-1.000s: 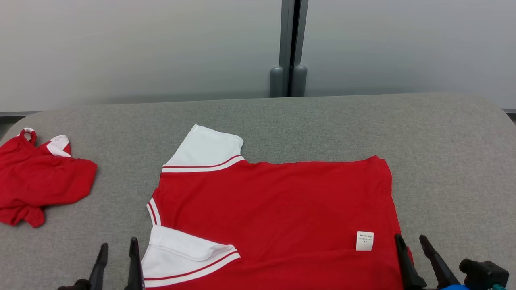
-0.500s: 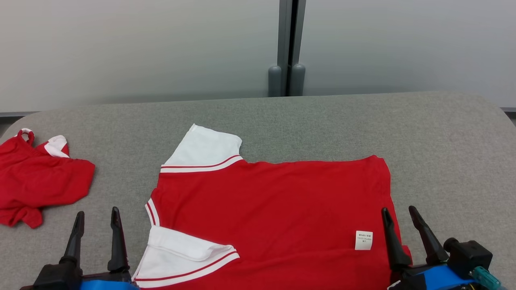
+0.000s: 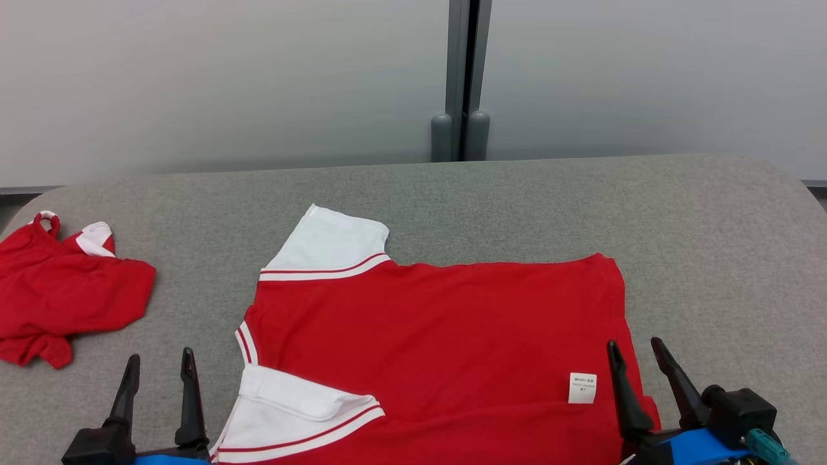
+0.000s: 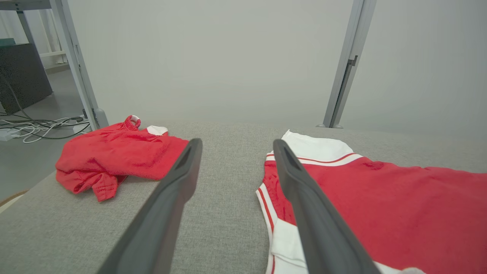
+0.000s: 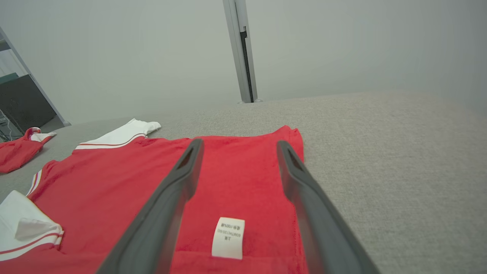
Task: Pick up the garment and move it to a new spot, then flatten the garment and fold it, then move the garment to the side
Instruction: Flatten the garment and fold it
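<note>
A grey, felt-like tabletop (image 3: 452, 194) with rounded far corners stretches wide. Near its left edge lies a crumpled red cloth (image 3: 64, 297) with white trim, bunched into a heap. Behind the tabletop stands a pale wall (image 3: 226, 77) of two plain panels, joined by a grey upright post (image 3: 462, 64) with two small rounded feet (image 3: 442, 135) at its base. Off to the left there is a metal frame leg (image 4: 76, 64), a dark cabinet (image 4: 21, 76), and loose cables (image 4: 42, 127) trailing over the floor (image 4: 23, 160).

The red shirt (image 3: 439, 336) runs off the head view's bottom edge; print on its white label (image 3: 582, 388) is too small to read.
</note>
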You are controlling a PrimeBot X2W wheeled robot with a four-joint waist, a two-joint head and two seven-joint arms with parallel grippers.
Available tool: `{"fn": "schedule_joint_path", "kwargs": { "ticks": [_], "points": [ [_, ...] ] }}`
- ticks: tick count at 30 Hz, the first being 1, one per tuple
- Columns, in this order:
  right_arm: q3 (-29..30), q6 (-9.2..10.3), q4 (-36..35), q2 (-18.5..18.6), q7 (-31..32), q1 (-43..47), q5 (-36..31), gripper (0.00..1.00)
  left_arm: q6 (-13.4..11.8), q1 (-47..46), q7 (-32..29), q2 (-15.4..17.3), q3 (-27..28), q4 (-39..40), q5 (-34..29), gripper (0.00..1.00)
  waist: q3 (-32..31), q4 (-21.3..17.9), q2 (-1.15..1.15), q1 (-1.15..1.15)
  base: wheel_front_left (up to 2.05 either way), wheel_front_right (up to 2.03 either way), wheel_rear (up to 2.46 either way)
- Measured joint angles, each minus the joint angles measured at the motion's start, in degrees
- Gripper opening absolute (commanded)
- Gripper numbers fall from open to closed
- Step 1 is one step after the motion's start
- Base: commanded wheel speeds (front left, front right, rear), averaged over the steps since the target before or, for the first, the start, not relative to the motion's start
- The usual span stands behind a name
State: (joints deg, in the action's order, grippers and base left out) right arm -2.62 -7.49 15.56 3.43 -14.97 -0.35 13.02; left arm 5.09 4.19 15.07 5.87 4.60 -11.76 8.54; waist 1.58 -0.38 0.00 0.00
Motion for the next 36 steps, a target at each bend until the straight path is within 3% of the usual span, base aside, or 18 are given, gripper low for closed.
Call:
{"fn": "schedule_joint_path", "kwargs": {
  "ticks": [31, 36],
  "points": [
    [-0.05, 0.0, 1.12, -0.47, -0.01, 0.01, -0.87, 1.0, 1.48, -0.86, 0.0, -0.63, 1.75, -1.65, -1.01, 1.0, -0.34, -0.44, 0.0, 0.0, 0.0, 0.0, 0.0],
    [-0.03, 0.0, 1.51, -0.35, -0.01, -2.57, -1.55, 1.0, 1.86, -5.2, 0.0, 0.68, 0.81, -2.57, -0.98, 1.0, 0.9, -0.83, 0.0, 0.0, 0.0, 0.0, 0.0]
  ]
}}
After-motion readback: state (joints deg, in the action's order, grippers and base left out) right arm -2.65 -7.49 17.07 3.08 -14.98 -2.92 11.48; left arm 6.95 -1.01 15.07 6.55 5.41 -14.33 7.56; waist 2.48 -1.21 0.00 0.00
